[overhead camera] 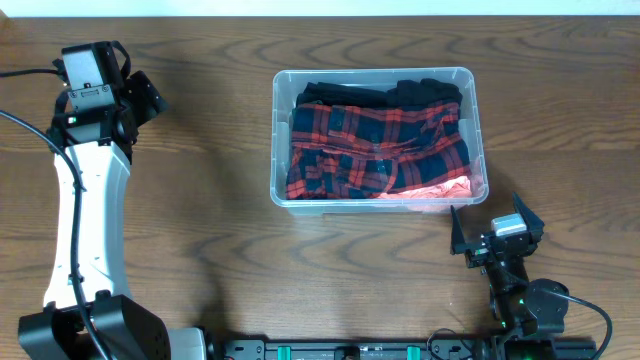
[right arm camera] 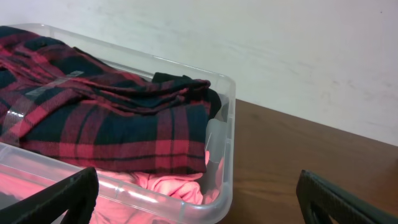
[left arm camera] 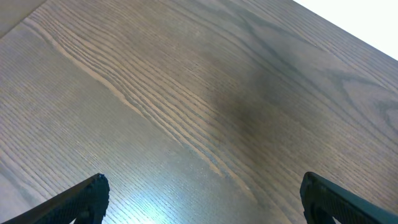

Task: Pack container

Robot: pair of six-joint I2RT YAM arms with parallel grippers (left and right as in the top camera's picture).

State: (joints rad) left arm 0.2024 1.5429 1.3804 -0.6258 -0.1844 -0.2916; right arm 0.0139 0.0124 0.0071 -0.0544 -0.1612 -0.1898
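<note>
The clear plastic container (overhead camera: pixel 281 190) sits at the middle back of the table and holds a red-and-black plaid garment (overhead camera: pixel 375 145) on top of a pink garment (overhead camera: pixel 440 189) and a black one (overhead camera: pixel 400 93). In the right wrist view its near corner (right arm camera: pixel 224 186) is close, with the plaid garment (right arm camera: pixel 93 118) and the pink garment (right arm camera: pixel 174 185) inside. My right gripper (overhead camera: pixel 490 225) is open and empty just in front of the container's right front corner; it also shows in the right wrist view (right arm camera: pixel 199 196). My left gripper (overhead camera: pixel 150 95) is open and empty over bare table at the far left, as its wrist view (left arm camera: pixel 202 196) shows.
The wooden table (overhead camera: pixel 200 230) surrounds the container. The left arm's white link (overhead camera: pixel 85 220) runs along the left side. A pale wall (right arm camera: pixel 280 50) stands behind the table's far edge. The robot base rail (overhead camera: pixel 350 350) lies at the front edge.
</note>
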